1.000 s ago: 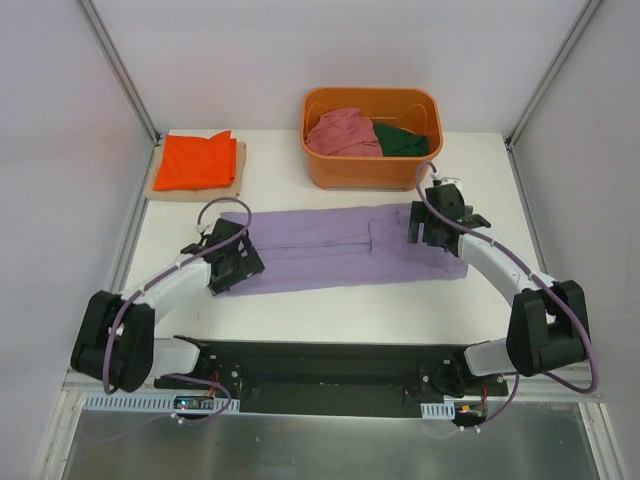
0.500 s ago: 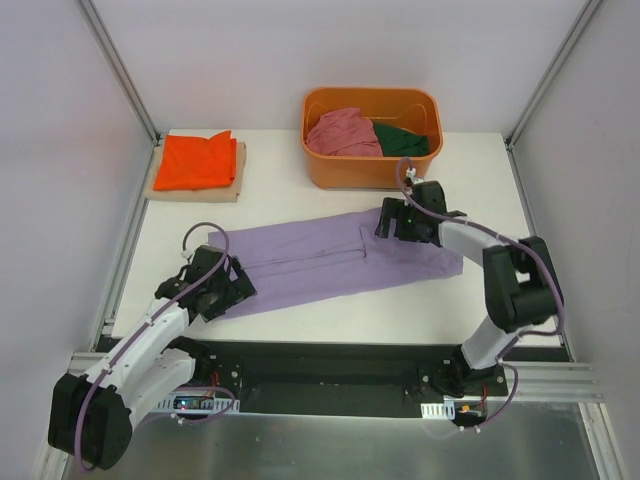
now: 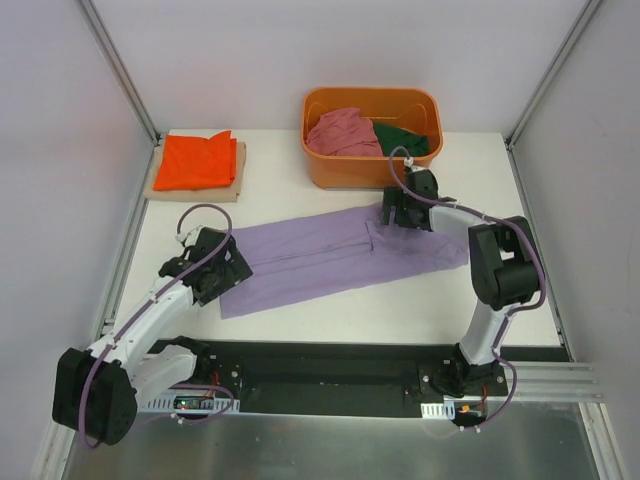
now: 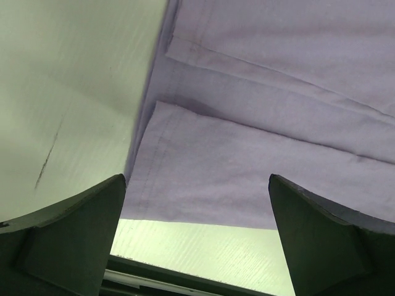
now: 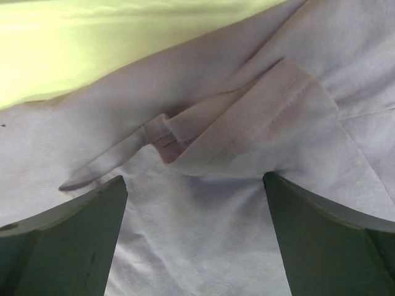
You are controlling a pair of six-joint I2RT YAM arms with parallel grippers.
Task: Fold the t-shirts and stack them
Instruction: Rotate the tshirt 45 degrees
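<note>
A lavender t-shirt (image 3: pixel 330 252) lies folded lengthwise in a long strip across the middle of the table, tilted up to the right. My left gripper (image 3: pixel 218 272) is open over its left end; the left wrist view shows the shirt's hem (image 4: pixel 259 160) between the spread fingers. My right gripper (image 3: pixel 403 212) is open over the shirt's upper right part, above a folded sleeve (image 5: pixel 247 123). A folded orange t-shirt (image 3: pixel 197 160) lies on a tan board at back left. A dusty pink t-shirt (image 3: pixel 342 132) and a dark green t-shirt (image 3: pixel 402 141) lie in the tub.
An orange plastic tub (image 3: pixel 372 170) stands at the back centre, just behind my right gripper. A tan board (image 3: pixel 240 172) under the orange shirt sits at the back left. Frame posts rise at both back corners. The black arm base runs along the near edge.
Both grippers have let go of the lavender shirt's ends. The left gripper rose a little, the right gripper moved inward and back toward the tub. The shirt now lies tilted.
</note>
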